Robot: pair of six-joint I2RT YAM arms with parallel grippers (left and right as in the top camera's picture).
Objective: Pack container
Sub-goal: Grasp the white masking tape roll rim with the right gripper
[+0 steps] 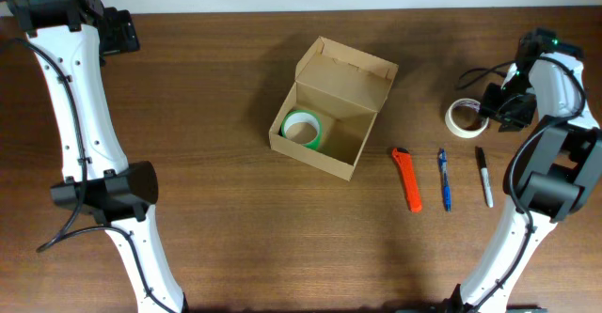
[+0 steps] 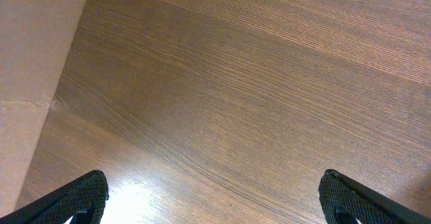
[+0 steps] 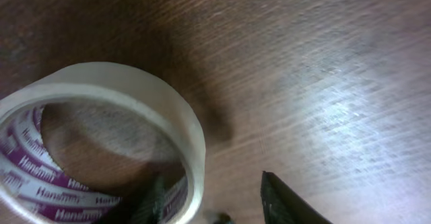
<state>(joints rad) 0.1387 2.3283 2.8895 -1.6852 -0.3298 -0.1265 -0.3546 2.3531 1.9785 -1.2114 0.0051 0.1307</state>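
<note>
1. One container (image 1: pixel 350 71) sits mid-desk (image 1: pixel 216 69), its flap lid open and a green tape roll (image 1: pixel 302 128) inside.
2. Right pincer (image 3: pixel 214 200), fingers apart, straddles the wall of the white tape roll (image 3: pixel 135 89).
3. Left pincer (image 2: pixel 212 200) gapes wide above the desk.

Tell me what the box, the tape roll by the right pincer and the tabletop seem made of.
The container: tan cardboard, matte, with raw folded flap edges. The tape roll: seemingly whitish translucent plastic tape, slightly glossy, on a core printed purple inside. The table: dark brown wood grain with a sheen; solid wood or laminate, I cannot tell.
</note>
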